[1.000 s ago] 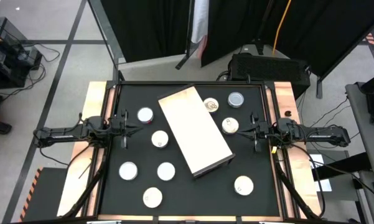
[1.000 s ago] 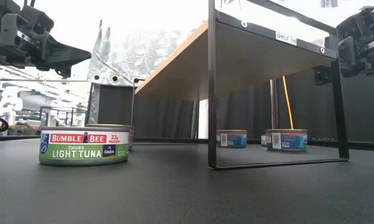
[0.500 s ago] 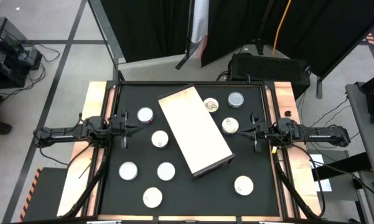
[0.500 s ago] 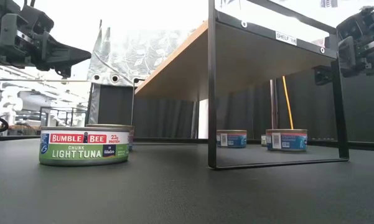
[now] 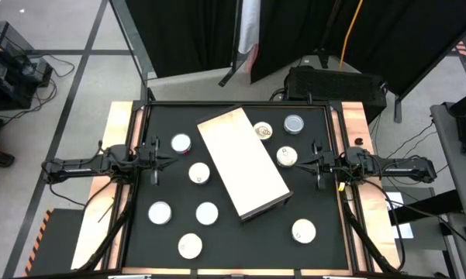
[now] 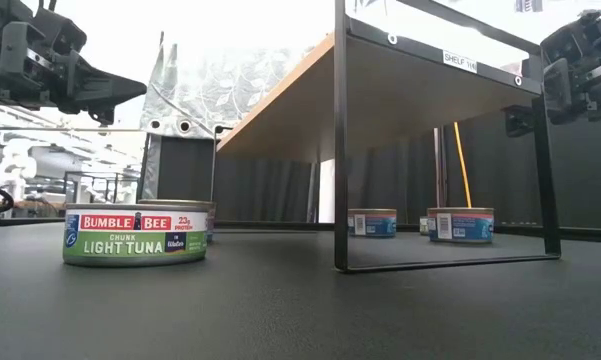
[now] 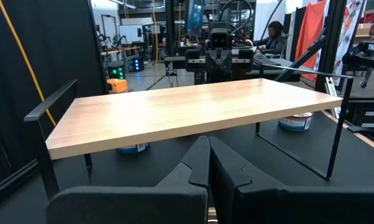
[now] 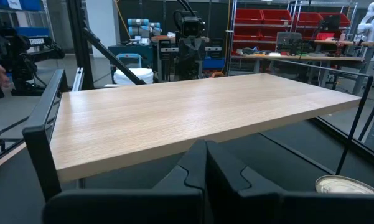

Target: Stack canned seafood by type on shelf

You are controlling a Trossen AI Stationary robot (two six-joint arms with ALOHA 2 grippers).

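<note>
The shelf is a pale wood board on a black wire frame, standing slantwise mid-table on its frame's feet. Several flat tins stand on the black tabletop around it: some on the left, three near the far right, one near the right front. A green-labelled tuna tin is closest in the low view. My left gripper hovers, shut, left of the shelf, and my right gripper hovers, shut, right of it. Both point at the shelf's top.
Copper-coloured side strips and a black frame border the tabletop. The shelf's thin black legs reach the table, with tins showing under the board. Beyond the table are black curtains and a workshop, where a person sits far off.
</note>
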